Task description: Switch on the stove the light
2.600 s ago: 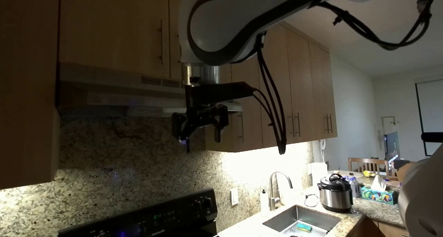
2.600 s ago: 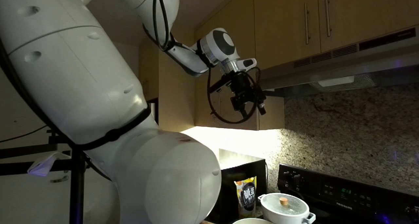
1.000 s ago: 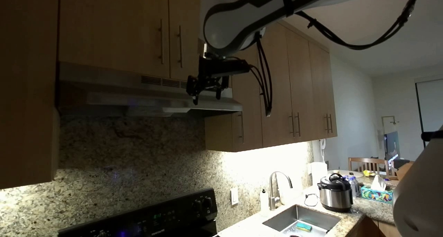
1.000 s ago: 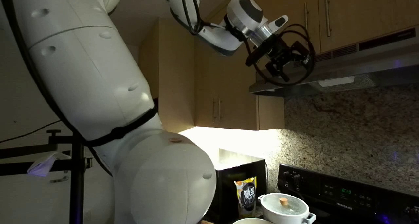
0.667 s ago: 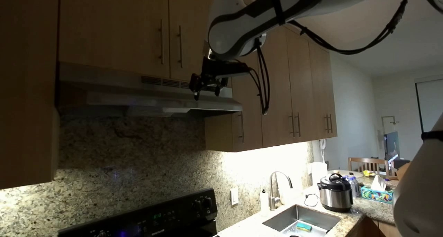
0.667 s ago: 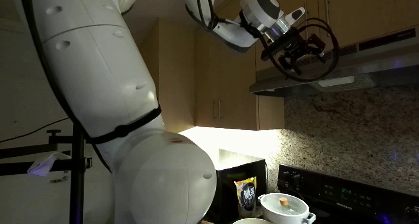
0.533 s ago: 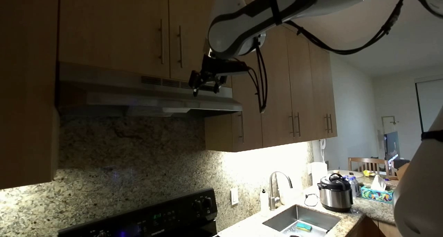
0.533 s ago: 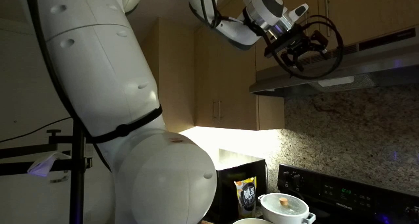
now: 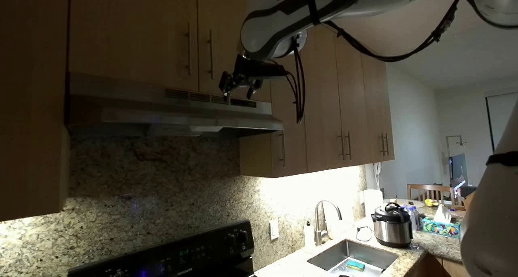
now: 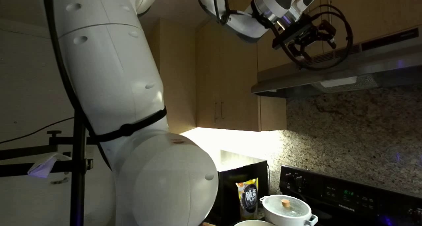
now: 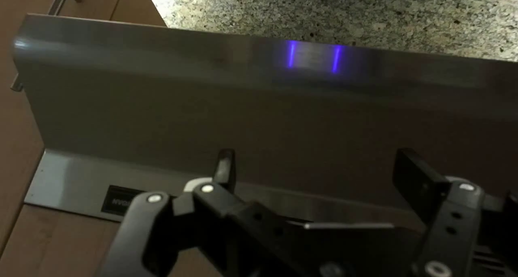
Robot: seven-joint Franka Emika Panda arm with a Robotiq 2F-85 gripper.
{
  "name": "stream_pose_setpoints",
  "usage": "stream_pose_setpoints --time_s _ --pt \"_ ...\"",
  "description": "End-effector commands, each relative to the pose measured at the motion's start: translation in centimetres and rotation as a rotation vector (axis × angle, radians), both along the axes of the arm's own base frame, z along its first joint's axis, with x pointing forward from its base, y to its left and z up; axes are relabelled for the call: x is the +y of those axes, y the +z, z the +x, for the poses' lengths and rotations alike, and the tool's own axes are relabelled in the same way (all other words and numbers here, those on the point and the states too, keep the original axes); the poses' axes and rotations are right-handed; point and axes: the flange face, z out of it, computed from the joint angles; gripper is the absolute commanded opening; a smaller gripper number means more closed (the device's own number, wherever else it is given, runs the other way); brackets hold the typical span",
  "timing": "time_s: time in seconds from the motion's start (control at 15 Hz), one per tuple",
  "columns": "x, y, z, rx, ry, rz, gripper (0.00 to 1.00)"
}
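The range hood [image 9: 182, 114] is steel grey and hangs under the cabinets; it also shows in an exterior view [image 10: 362, 62] and the wrist view [image 11: 243, 107]. Its dark switch panel [image 9: 243, 103] shows in both exterior views [image 10: 390, 39]. In the wrist view a dark labelled plate [image 11: 115, 200] is partly hidden behind a finger linkage. The hood's lamp cover [image 10: 339, 82] looks pale, not glowing. My gripper [image 9: 238, 96] is open and empty, tilted in front of the hood's upper face, fingertips wide apart in the wrist view [image 11: 315, 155]. I cannot see it touching anything.
Cabinet doors with bar handles [image 9: 210, 54] are above the hood. The black stove panel [image 10: 349, 196] stands below, with a white lidded pot [image 10: 286, 209] nearby. A cable loop [image 10: 349, 38] hangs round the gripper. A sink [image 9: 352, 256] and cooker [image 9: 391, 226] stand further along.
My gripper has risen from below the hood's edge to its upper front face and tilted toward the hood. The dark switch panel now shows in an exterior view where the gripper covered it.
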Motion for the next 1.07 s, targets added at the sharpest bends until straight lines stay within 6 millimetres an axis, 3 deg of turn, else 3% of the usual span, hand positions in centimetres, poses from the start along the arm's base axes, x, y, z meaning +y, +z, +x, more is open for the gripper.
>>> stream_pose_setpoints --time_s 0.0,0.4,1.0 --pt "-1.1 0.7 0.7 -0.021 -0.007 -0.031 1.0" --pt "-1.1 0.4 0.6 0.003 -0.014 0.001 1.0" --pt "-5.9 0.6 1.4 -0.016 -0.073 0.12 1.0"
